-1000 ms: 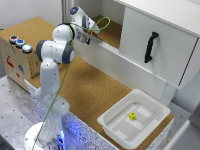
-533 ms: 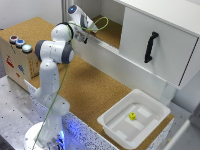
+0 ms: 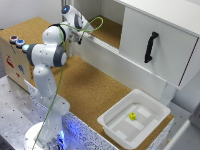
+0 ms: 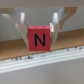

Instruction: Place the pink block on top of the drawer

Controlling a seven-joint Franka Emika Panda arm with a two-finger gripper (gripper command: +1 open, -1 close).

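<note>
In the wrist view a pink block (image 4: pixel 39 38) with a black letter N sits between the two fingers (image 4: pixel 22 31) of my gripper (image 4: pixel 39 43), which is shut on it. The block hangs just above a cork shelf surface (image 4: pixel 20 49). In the exterior view the gripper (image 3: pixel 78 36) is high up at the open front of the white cabinet, and the block is too small to make out there. The drawer (image 3: pixel 14 62), a light plywood box with blue and red buttons (image 3: pixel 16 41) on its top, stands at the exterior view's left, well away from the gripper.
The white cabinet door with a black handle (image 3: pixel 150 47) stands at the exterior view's right. A white tray (image 3: pixel 114 124) holding a small yellow object (image 3: pixel 132 116) sits on the cork table near the front. A white ledge (image 4: pixel 42 63) borders the shelf.
</note>
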